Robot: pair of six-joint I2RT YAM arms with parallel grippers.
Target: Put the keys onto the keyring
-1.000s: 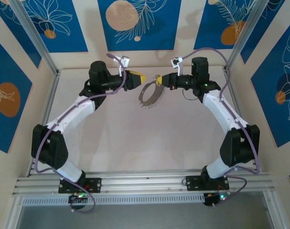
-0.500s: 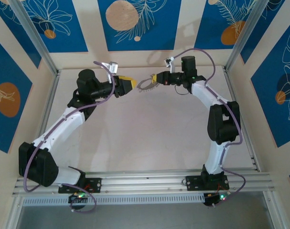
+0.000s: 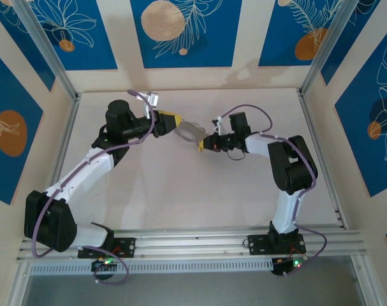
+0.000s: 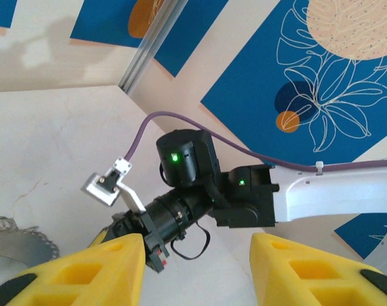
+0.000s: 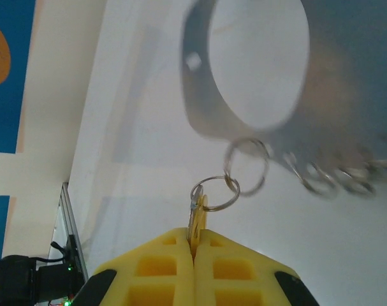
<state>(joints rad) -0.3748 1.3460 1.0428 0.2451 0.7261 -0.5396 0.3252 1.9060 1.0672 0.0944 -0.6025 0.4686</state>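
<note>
Keyring: grey loop, held up above the table, towards its far side, between the two grippers. Bumpy edge readable from the left wrist. Seen from the right wrist it is a broad grey band, blurred, with small rings hanging off its lower edge.

Right gripper: just on the near-right side of the keyring. Yellow fingers clenched flat together on the pale-gold key, which stands edge-on between the pads with only its head showing.

A small split ring passes through the key head and links to a second small ring, which reaches up to the keyring's lower edge. Too blurred to say whether that second ring is actually threaded on.

Left gripper: just left of the keyring, tips close to its edge. Fingers released, standing well apart, with bare table and the right arm visible through the gap. The keyring lies outside its left finger. Contact with the loop: cannot tell.
</note>
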